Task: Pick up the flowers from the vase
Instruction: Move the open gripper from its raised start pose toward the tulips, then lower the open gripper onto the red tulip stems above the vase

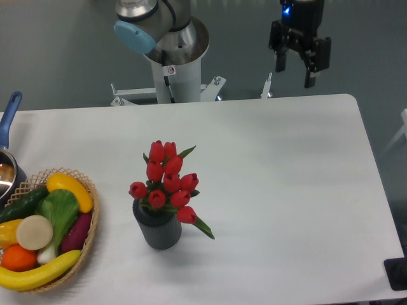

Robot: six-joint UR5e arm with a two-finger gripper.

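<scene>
The flowers (166, 182), a bunch of red tulip buds with green leaves, stand in the vase (158, 230), a short dark grey ribbed cylinder left of the table's middle. My gripper (294, 74) hangs high above the table's far edge at the upper right, far from the flowers. Its two black fingers (310, 70) point down and are spread apart with nothing between them.
A wicker basket (93, 215) of fruit and vegetables sits at the front left. Behind it a pot with a blue handle (10, 113) is cut off by the left edge. The robot's base column (173, 71) stands behind the table. A dark object (397, 273) is at the front right corner.
</scene>
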